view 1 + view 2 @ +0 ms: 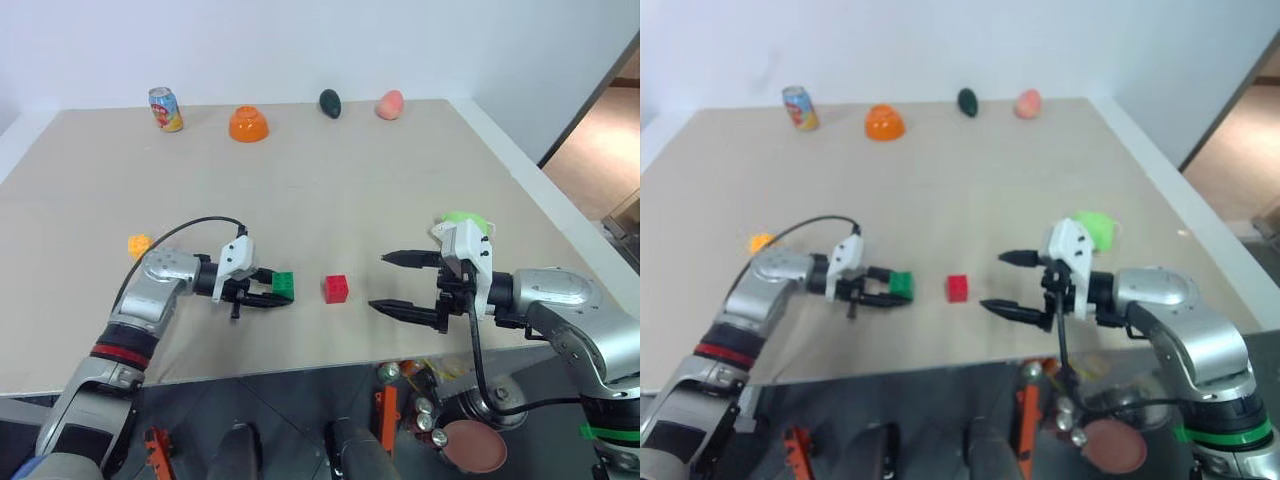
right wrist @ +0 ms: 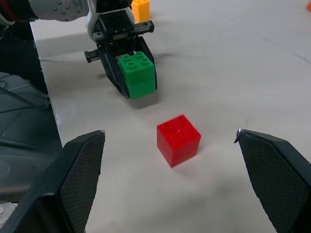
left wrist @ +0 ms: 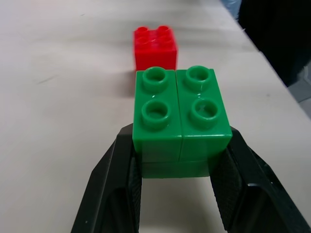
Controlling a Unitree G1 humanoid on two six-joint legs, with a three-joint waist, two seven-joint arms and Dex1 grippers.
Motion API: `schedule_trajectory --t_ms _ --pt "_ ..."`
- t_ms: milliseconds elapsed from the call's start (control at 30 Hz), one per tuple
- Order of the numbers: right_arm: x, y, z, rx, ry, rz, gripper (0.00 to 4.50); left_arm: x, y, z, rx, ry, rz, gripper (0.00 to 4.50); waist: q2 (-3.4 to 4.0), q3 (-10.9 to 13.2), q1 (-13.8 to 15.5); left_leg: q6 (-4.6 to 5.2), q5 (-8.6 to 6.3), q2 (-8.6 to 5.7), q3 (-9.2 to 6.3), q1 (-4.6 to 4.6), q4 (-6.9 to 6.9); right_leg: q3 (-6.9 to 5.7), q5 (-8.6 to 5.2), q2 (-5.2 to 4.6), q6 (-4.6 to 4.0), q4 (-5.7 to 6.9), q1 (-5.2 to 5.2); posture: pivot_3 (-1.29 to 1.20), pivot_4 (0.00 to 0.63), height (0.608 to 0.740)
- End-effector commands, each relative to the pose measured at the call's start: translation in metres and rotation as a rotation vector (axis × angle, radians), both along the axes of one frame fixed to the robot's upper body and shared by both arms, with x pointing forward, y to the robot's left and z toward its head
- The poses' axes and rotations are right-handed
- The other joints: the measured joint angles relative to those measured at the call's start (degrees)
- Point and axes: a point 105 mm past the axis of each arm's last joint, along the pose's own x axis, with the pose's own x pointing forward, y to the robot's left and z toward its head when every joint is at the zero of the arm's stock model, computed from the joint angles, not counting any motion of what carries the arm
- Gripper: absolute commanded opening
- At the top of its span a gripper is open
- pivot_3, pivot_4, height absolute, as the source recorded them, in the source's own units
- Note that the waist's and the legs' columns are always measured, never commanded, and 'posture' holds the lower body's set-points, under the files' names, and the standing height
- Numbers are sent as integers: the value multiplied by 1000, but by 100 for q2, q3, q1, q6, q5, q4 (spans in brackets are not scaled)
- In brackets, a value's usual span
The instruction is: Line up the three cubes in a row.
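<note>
My left gripper (image 1: pixel 284 291) is shut on the green cube (image 1: pixel 283 285), its black fingers (image 3: pixel 114 187) clamping the cube's two sides low over the table. The red cube (image 1: pixel 336 289) sits on the table just to the right of the green one, a small gap apart; in the left wrist view the red cube (image 3: pixel 155 46) lies straight past the green cube (image 3: pixel 181 116). The yellow-orange cube (image 1: pixel 140 245) rests further left, behind my left forearm. My right gripper (image 1: pixel 380 281) is open to the right of the red cube (image 2: pixel 178 140), pointing at it with nothing between its fingers.
A light green item lies just behind my right gripper. Along the table's far edge stand a soda can (image 1: pixel 165 109), an orange bowl (image 1: pixel 248 124), a dark green fruit (image 1: pixel 330 103) and a pink fruit (image 1: pixel 390 104). The table's front edge (image 1: pixel 300 368) runs close below both grippers.
</note>
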Motion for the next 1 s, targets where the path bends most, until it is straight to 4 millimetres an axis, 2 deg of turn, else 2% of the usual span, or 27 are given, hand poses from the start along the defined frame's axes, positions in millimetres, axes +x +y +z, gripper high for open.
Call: schedule_trajectory --t_ms 33,367,567,633,700,833,1000 --pt "-2 1 13 7 -60 7 4500 3 -2 6 12 -42 -12 1340 0 0 2 0 0 0 -1 1 0 0 0 0 0 1 1 0 150 738" --pt "-3 6 14 7 -67 26 4500 16 4 -3 10 -46 71 1340 0 0 9 0 0 -2 -1 -4 10 1 1 -3 1 0 3 0 150 738" --pt "-2 6 15 -1 -69 33 4500 15 2 -4 -7 -32 81 1340 0 0 9 0 0 -2 -1 -4 10 1 1 -3 2 0 3 0 150 738" --pt "-2 5 15 -3 -70 34 4500 14 1 -6 -6 -28 85 2389 0 0 9 0 0 -2 -1 -4 10 1 1 -3 2 0 3 0 150 738" --pt "-1 5 16 -4 -71 35 4500 11 1 -7 -14 22 75 3087 0 0 8 0 0 -2 -1 -4 10 1 1 -3 2 0 3 0 150 738" --pt "0 6 18 -5 -77 40 4500 16 2 -1 -36 -38 111 4407 0 0 9 0 0 -2 -1 -4 10 1 1 -3 2 0 3 0 150 738" --pt "4 9 22 -4 -85 65 4500 9 12 16 -59 5 102 4486 0 0 5 0 0 -1 -1 -3 10 1 2 -3 2 0 3 0 150 738"
